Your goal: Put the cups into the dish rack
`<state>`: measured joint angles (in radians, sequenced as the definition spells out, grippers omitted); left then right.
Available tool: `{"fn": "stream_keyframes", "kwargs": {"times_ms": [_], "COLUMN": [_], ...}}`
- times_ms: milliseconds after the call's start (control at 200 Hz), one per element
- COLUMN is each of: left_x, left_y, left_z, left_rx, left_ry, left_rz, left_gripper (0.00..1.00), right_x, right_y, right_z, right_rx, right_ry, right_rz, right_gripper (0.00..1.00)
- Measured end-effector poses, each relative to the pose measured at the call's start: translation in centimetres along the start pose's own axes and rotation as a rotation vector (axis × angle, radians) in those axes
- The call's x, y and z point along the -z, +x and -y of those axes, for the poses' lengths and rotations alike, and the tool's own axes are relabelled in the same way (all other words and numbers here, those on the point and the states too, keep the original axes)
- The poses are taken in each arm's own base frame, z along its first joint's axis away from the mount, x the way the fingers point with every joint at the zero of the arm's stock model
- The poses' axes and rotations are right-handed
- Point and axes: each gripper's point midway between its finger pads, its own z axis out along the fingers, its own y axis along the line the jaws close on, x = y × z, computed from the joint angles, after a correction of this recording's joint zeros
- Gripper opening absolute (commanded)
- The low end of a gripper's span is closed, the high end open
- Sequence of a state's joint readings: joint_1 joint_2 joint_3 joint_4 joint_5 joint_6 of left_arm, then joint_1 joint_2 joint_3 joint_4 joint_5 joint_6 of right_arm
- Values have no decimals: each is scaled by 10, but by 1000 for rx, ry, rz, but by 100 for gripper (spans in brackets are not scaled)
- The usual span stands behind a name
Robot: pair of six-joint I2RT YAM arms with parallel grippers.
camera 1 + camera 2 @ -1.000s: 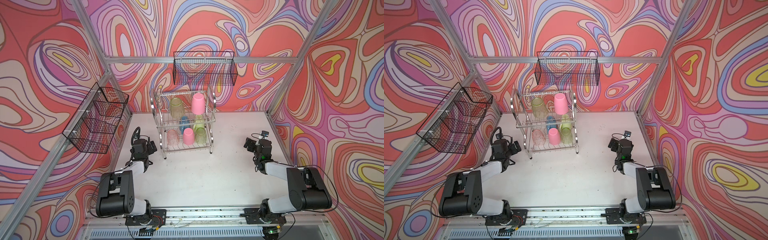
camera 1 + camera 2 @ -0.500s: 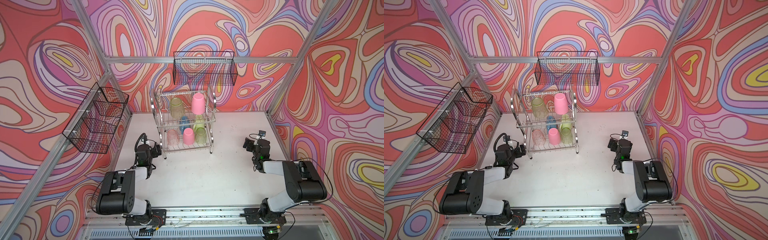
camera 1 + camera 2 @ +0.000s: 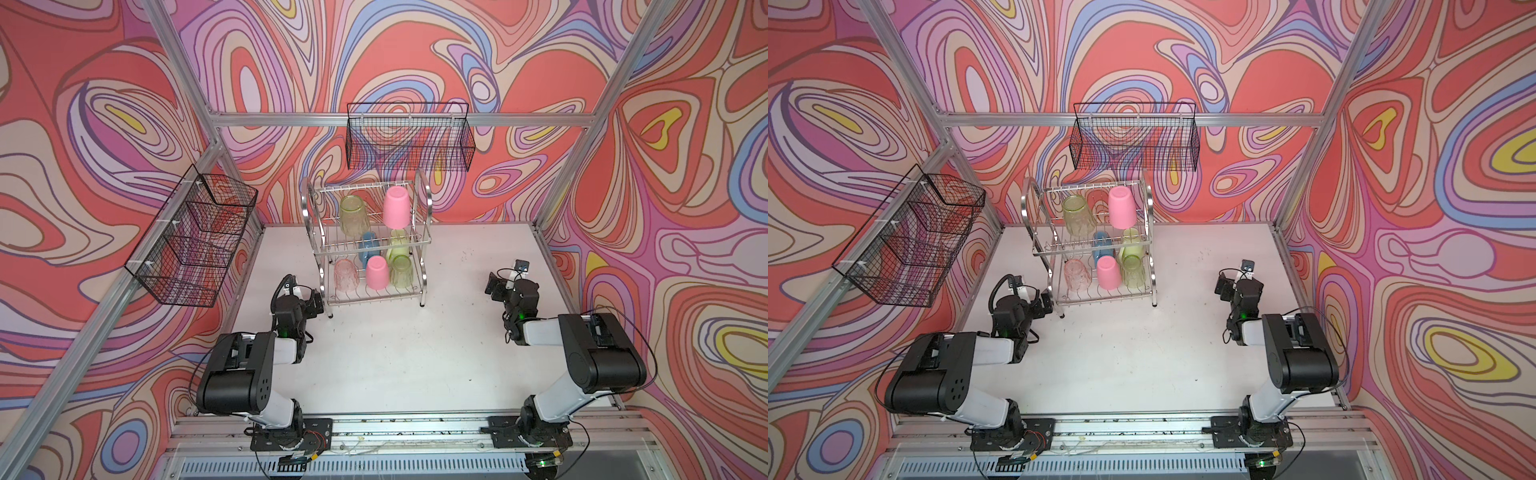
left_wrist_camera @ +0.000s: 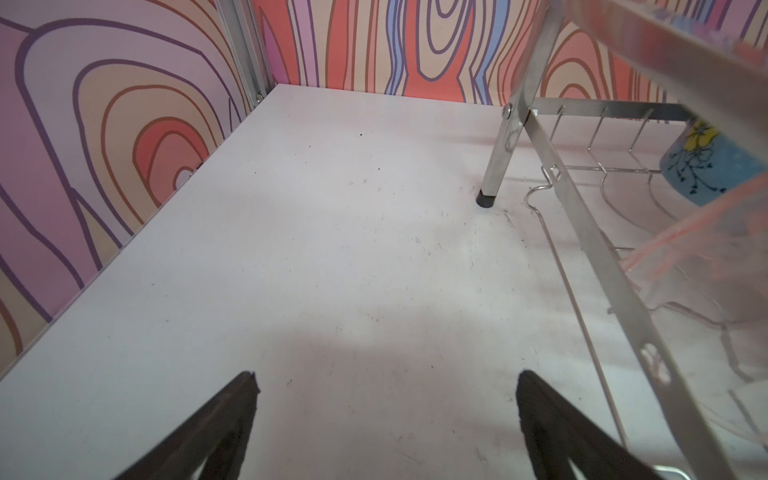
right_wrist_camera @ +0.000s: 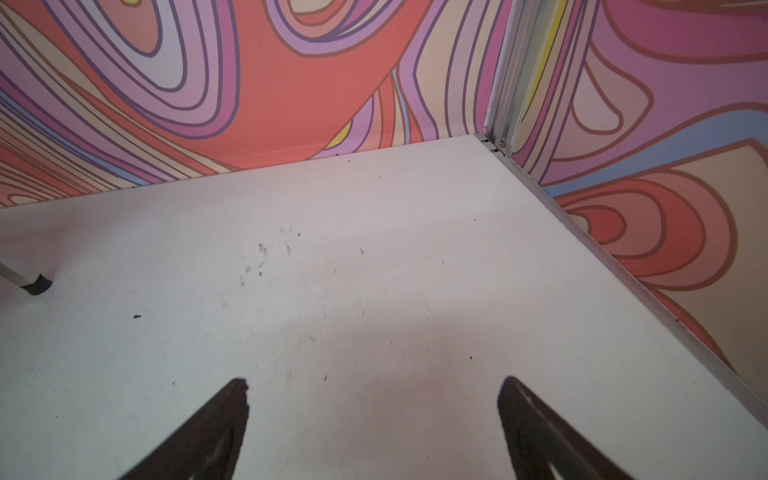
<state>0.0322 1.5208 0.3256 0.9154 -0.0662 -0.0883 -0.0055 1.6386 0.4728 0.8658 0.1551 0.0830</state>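
All seven cups sit in the shiny silver two-tier wire dish rack (image 3: 376,291), which stands toward the back of the white tabletop (image 3: 395,353) in both top views. On the upper tier a clear green tumbler (image 3: 354,215) is mouth down on the left, with an opaque pink tumbler (image 3: 397,207) mouth down to its right. On the lower tier's front row are a clear pinkish tumbler (image 3: 345,274), another opaque pink tumbler (image 3: 377,272) and another clear green tumbler (image 3: 401,271), close side by side and all inverted. Behind them are a blue mug (image 3: 368,247) and a pale-green mug (image 3: 398,247), partly screened by the upper shelf, so I cannot tell which way up they are.

My left gripper (image 4: 386,376) hangs low, just beside the rack's near left corner. Its jaws are spread wide, with nothing but bare table between them. From my left wrist I see a black-footed rack leg (image 4: 486,199) ahead, and the blue mug's flower print on the lower shelf.

My right gripper (image 5: 374,380) is well apart from the rack, over by the right wall. Its jaws are wide too, and empty. Under it there is only white table with a few dark specks.
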Motion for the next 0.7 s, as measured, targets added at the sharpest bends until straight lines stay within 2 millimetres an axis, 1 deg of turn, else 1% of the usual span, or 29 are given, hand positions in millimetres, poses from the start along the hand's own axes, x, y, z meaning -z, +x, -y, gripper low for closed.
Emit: {"fn": "stream_keyframes", "kwargs": {"times_ms": [120,235,285,386,576,701], "left_x": [0,-1,-2,-4,-5,-6], "left_y": [0,-1,-1,-2,-1,0], "left_z": [3,5,7,11,14,16], "left_rx": [-13,-29,-39,-51,-55,-63], "left_ry": [15,24,28,41,49,49], "left_rz": [-2,-2,-6,-12,-24,-27], "left_gripper": [100,100,100,100,100,100], "right_x": [2,4,5,5,-1,-1], "right_y": [5,17,19,17,6,7], "right_z": [0,2,2,2,0,0], "right_rx": [1,2,2,1,-2,-1], "right_ry": [-6,-5,-5,-5,-7,-6], "right_rz": [16,11,13,22,42,36], "right_gripper": [97,97,97,97,97,98]}}
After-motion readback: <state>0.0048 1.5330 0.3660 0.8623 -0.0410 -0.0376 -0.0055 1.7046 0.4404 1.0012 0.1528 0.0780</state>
